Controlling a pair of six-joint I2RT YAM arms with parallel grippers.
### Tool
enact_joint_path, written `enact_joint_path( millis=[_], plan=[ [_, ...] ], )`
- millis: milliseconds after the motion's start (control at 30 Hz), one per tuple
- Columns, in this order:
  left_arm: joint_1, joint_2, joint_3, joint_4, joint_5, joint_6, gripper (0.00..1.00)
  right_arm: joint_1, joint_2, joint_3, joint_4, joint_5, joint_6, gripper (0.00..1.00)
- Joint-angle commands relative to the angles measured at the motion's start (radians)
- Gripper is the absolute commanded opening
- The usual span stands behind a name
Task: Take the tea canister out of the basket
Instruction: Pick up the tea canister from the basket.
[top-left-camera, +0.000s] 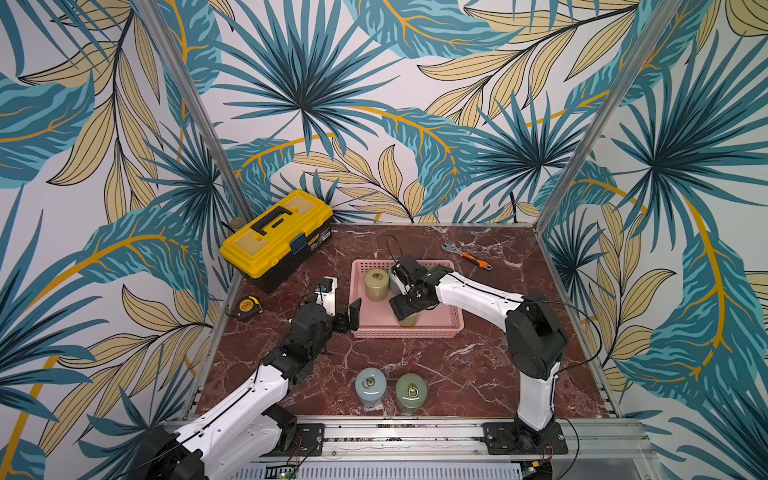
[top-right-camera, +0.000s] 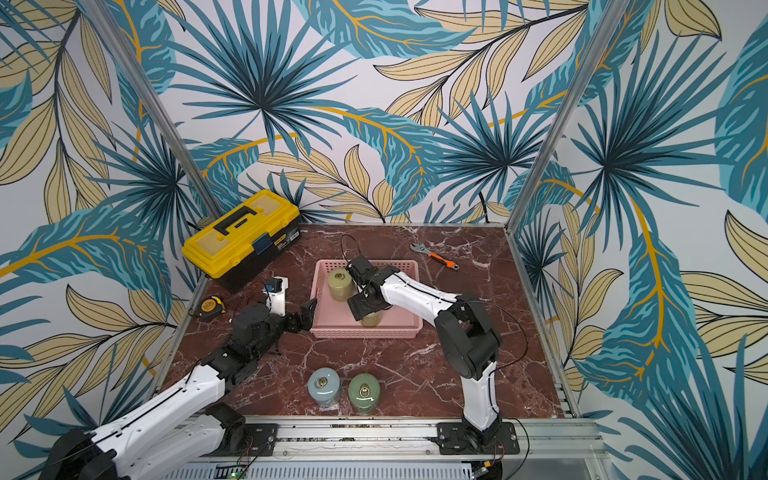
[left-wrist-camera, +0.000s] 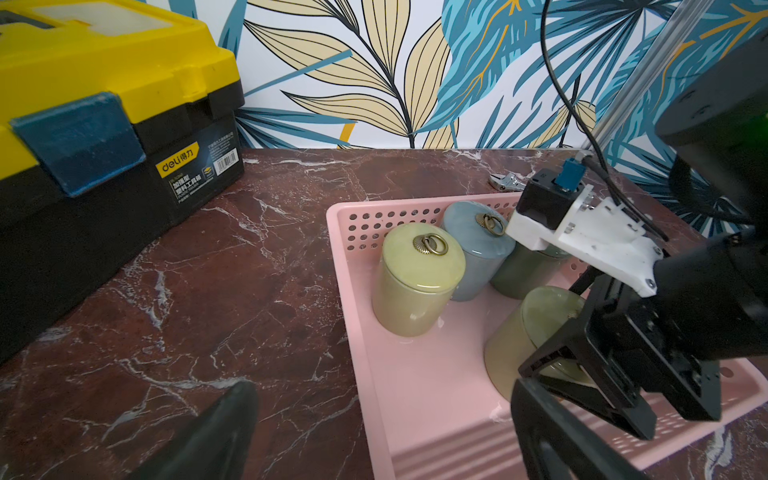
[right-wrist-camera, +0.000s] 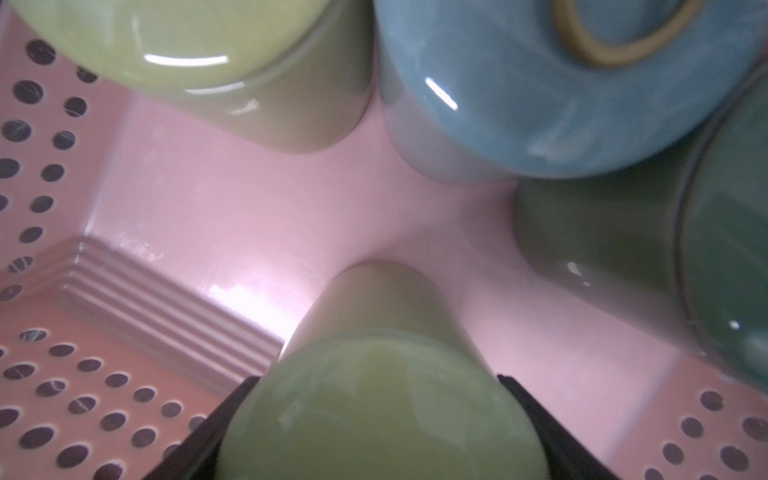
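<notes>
Inside the basket (top-left-camera: 409, 333), right hand (right-wrist-camera: 378, 411) grips tea canister (right-wrist-camera: 374, 316).

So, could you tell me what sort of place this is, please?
Most likely a staged robot test booth, not a real room: metal frame posts between leaf-print walls, and two arms bolted to a rail at the edge of a marble-look tabletop.

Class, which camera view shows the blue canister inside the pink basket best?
The left wrist view: the blue canister stands upright by the basket's far wall, lid ring visible. The right wrist view crops it, close and blurred. In both top views the right arm almost wholly hides it.
</notes>
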Motion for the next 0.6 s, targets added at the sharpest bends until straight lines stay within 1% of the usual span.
enact_joint_path(
  millis=[0, 567],
  plan=[
    [0.005, 0.007, -0.027, 0.027, -0.011, 0.013, 1.0, 0.004, -0.07, 0.045, -0.025, 0.024, -0.011, 0.6],
    [0.005, 0.011, -0.031, 0.033, -0.009, 0.013, 1.0, 0.003, -0.15, 0.12, -0.111, 0.032, -0.021, 0.59]
  ],
)
